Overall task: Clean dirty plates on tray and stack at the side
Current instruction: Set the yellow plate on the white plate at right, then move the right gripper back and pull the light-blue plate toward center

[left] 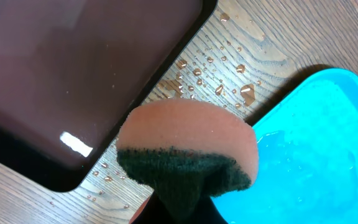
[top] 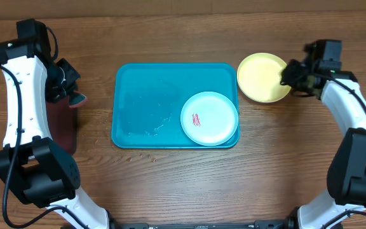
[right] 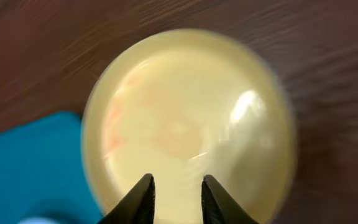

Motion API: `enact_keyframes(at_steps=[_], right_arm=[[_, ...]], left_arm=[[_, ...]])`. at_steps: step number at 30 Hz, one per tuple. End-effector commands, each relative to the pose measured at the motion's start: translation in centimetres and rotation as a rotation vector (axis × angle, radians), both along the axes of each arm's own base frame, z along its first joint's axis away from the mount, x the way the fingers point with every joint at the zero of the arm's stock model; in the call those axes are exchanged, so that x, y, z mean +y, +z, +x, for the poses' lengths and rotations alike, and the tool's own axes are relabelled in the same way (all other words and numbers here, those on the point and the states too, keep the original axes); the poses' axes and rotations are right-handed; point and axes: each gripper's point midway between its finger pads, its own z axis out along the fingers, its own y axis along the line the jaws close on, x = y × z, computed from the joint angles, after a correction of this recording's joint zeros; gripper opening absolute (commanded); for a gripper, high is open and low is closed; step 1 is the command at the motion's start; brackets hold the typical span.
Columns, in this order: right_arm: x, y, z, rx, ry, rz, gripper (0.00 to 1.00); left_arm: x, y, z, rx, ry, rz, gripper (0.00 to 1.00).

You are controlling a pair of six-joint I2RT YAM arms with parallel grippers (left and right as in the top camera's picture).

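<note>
Pale orange smear (right: 114, 127) on yellow plate (right: 191, 124)

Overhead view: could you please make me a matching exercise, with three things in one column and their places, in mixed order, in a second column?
1. white plate
2. yellow plate
3. sponge

A. on the bare table, just off a corner of the blue tray
B. held in the left pincer
C. on the blue tray, with a red smear on it

Pairs: 1-C, 2-A, 3-B.
</note>
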Motion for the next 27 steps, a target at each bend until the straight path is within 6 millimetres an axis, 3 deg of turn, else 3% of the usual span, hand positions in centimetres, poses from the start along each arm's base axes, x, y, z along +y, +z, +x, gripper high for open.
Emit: enact_keyframes(at_steps=[1,4,7,10,17,22,27], right_arm=[[7.1,-0.1,-1.3,-0.040,0.334,0.078,0.29],[10.8,-0.2,-2.0,-0.060,0.471,0.042,0.30],[13.6,-1.1,-2.8,-0.069,0.594,-0.103,0.42],[14.0,-2.7,-3.0,-0.030,0.582,-0.277,0.53],[15.9,-4.8,-4.8,0.039,0.644,-0.322,0.54],[15.3,-7.2,-5.5,0.111,0.645,-0.343,0.54],[15.1,-7.9,-6.7,0.165,0.659,-0.341,0.47]], left_arm=[[-0.4,0.0,0.1,-0.004,-0.028,-0.004,0.04],[-0.5,0.0,0.1,-0.003,-0.031,-0.004,0.04],[-0.9,-0.1,0.2,-0.001,-0.042,-0.004,0.04],[-1.4,-0.1,0.3,-0.001,-0.053,-0.004,0.04],[-1.6,-0.1,0.4,-0.004,-0.060,-0.003,0.04],[-1.7,-0.1,0.4,-0.003,-0.061,-0.003,0.05],[-1.6,-0.1,0.6,-0.010,-0.061,-0.001,0.04]])
